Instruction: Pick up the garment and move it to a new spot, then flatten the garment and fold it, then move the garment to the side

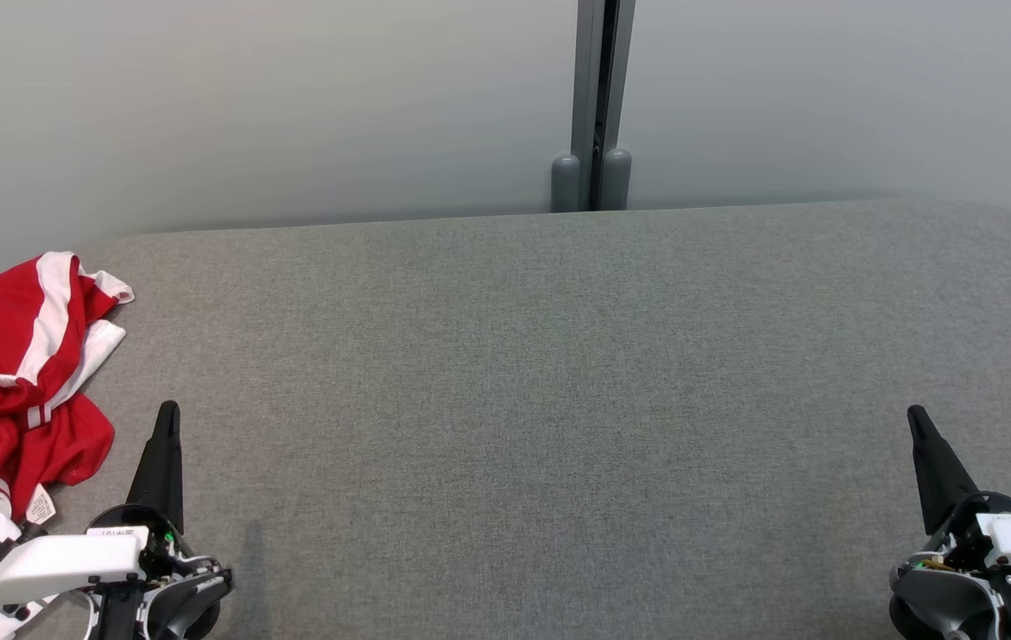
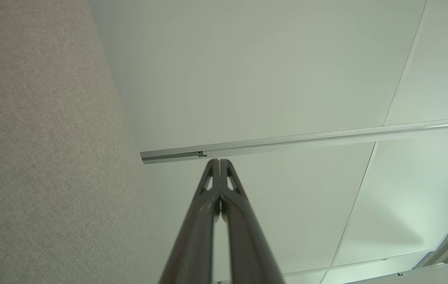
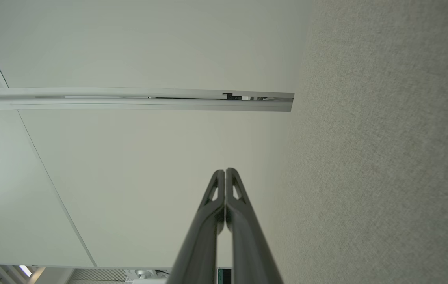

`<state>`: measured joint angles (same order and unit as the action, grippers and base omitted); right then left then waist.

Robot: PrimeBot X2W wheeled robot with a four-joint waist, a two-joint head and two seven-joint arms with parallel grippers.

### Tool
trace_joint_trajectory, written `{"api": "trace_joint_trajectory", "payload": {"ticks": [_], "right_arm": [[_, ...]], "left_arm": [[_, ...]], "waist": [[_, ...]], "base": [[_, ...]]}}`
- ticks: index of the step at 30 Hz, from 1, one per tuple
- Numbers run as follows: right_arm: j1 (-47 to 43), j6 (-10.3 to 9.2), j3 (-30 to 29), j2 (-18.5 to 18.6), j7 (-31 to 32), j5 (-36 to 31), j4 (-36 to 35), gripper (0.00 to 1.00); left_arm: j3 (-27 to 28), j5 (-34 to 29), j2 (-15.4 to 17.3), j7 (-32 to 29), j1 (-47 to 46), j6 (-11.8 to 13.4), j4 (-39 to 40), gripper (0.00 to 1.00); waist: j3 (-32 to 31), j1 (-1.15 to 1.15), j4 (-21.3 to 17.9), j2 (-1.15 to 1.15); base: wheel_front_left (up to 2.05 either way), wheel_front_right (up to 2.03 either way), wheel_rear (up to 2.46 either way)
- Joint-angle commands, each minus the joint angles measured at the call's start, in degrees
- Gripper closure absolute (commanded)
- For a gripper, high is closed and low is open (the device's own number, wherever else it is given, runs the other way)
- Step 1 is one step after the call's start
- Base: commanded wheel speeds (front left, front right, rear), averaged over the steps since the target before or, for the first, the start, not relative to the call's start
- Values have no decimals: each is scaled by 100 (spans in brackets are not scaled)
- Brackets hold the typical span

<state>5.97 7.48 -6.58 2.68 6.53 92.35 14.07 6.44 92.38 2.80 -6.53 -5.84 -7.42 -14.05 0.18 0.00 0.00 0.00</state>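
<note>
The garment point(image 1: 7, 373), red with white bands, is seen crumpled in a heap at the left edge of the grey fabric-covered desk point(image 1: 558, 373), partly cut off by the frame of the head view. The left end effector point(image 1: 169, 411) is held at the lower left, its tip just beside the heap and not touching it. The right end effector point(image 1: 918, 416) is held at the lower right, well apart from the cloth. Both are clenched on nothing: in each wrist view the two dark fingers point(image 2: 202, 221) are pressed together at the tips, with pale wall and desk surface beyond.

The first step, picking the garment up, is judged to be in hand but not yet begun, since no cloth is gripped. For the next move, the left end effector would need to be opened, brought leftward over the heap and lowered onto a raised fold for a firm pinch. The broad bare middle of the desk is judged a fit new spot. Some drag is to be expected when so bunched a pile is lifted.
</note>
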Motion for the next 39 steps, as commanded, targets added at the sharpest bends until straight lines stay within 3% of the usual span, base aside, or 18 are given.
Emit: {"api": "trace_joint_trajectory", "payload": {"ticks": [1,39], "right_arm": [[53,3,2,46,13,11,-13,100],[53,3,1,46,13,11,-13,100]], "left_arm": [[19,4,16,-15,-94,-19,2,100],[19,4,16,-15,-94,-19,2,100]], "waist": [[0,0,0,0],[0,0,0,0]], "base": [[0,0,0],[0,0,0]]}}
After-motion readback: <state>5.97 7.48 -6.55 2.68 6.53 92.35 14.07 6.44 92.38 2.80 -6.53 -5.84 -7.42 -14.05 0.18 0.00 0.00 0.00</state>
